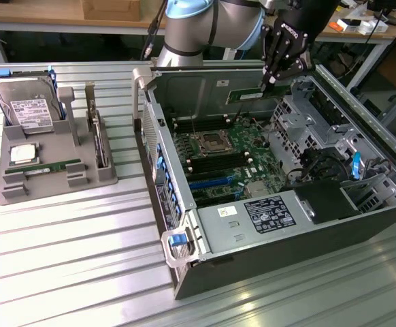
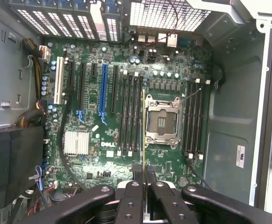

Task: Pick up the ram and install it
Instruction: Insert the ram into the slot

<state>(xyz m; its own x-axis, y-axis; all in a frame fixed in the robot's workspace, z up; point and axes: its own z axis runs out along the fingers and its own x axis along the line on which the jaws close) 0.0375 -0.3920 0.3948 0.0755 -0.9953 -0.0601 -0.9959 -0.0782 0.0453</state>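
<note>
The black gripper [image 1: 269, 82] [image 2: 144, 175] is clamped on the ram [image 1: 249, 95] [image 2: 146, 144], its slim fingers pressed against both flat faces. In the exterior view the ram is a long, thin green board held level above the far part of the open computer case [image 1: 252, 266]. In the wrist view it shows edge-on as a narrow line over the motherboard [image 1: 218, 160] [image 2: 94, 154]. It hangs clear of the board, seated in no slot.

Below it lie long black memory slots [image 2: 131, 114] with white end clips. They run on both sides of the square, metal-framed processor socket [image 1: 207, 143] [image 2: 163, 122]. A ribbed silver heat sink [image 2: 76, 142] sits elsewhere on the green board.

The case is a dark metal box lying on its side, with a blue latch [image 1: 177, 238] at its near corner.

Towards the exterior view's left, well apart from the case, a grey moulded tray [image 1: 103, 180] stands on the ribbed aluminium tabletop [image 1: 62, 259]. It holds a silver hard drive [image 1: 28, 109] with a white label, a square silver processor chip [image 1: 22, 153] and a second green memory stick [image 1: 52, 167] standing on its long side along its near edge.
</note>
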